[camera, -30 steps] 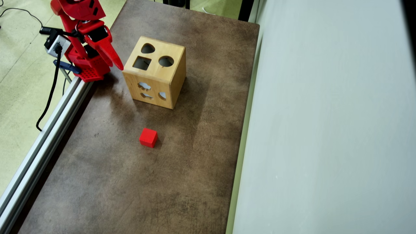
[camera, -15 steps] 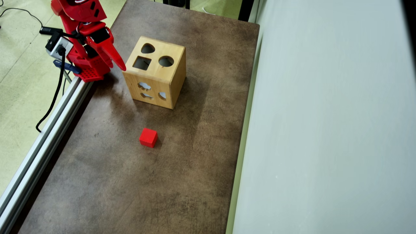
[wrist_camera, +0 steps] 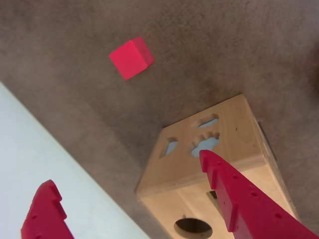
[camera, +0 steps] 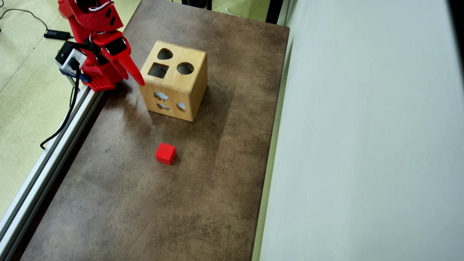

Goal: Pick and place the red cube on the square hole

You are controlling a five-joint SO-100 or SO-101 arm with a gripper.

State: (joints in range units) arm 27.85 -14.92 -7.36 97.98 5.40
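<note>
The red cube (camera: 165,153) lies on the brown table, well below the wooden box (camera: 188,81) in the overhead view. In the wrist view the red cube (wrist_camera: 131,58) sits beyond the box (wrist_camera: 182,169). The square hole (camera: 158,70) is on the box top, beside a round hole (camera: 185,68) and a heart-like one. My gripper (camera: 137,77) hangs at the box's upper left corner, far from the cube. From the wrist, the gripper (wrist_camera: 124,168) is open and empty, and one finger (wrist_camera: 234,199) covers most of the square hole.
A pale panel (camera: 362,145) runs along the table's right side and shows as the pale panel (wrist_camera: 45,144) in the wrist view. An aluminium rail (camera: 47,159) borders the left edge. The arm's base (camera: 99,79) stands at the top left, with a black cable (camera: 59,123) hanging off it.
The gripper tip has crept down and right along the box's left corner, and the wrist camera has shifted right. Cube and box have not moved.
</note>
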